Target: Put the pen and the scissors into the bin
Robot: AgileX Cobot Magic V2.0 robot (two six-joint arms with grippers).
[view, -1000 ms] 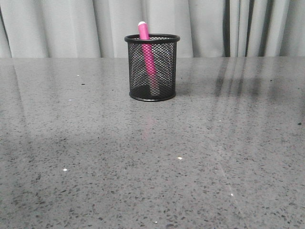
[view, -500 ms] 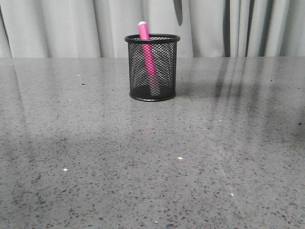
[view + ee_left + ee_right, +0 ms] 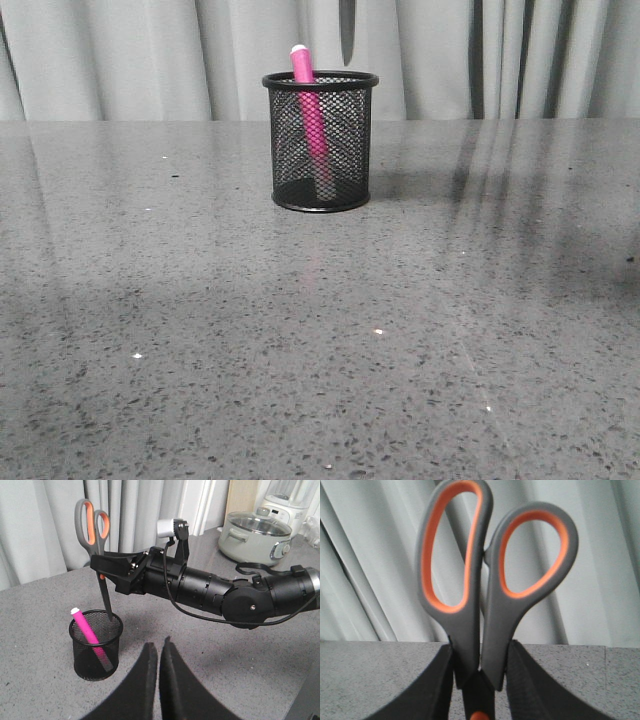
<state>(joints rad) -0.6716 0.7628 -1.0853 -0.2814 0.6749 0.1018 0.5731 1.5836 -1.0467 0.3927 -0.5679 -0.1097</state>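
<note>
Holding the scissors (image 3: 95, 540) blades-down over the bin (image 3: 96, 645), your right tool (image 3: 107, 566) is clamped near the pivot so they drop beside the pen (image 3: 88, 636); your left tool (image 3: 159, 652) waits nearly closed, empty.

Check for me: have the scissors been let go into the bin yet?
No, the right gripper holds the scissors upright, blade tips just at the bin rim beside the pen.

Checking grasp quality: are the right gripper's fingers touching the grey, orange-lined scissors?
Touching. In the right wrist view, the right gripper's black fingers press against both sides of the grey, orange-lined scissors just below the handle loops, with no gap showing.
</note>
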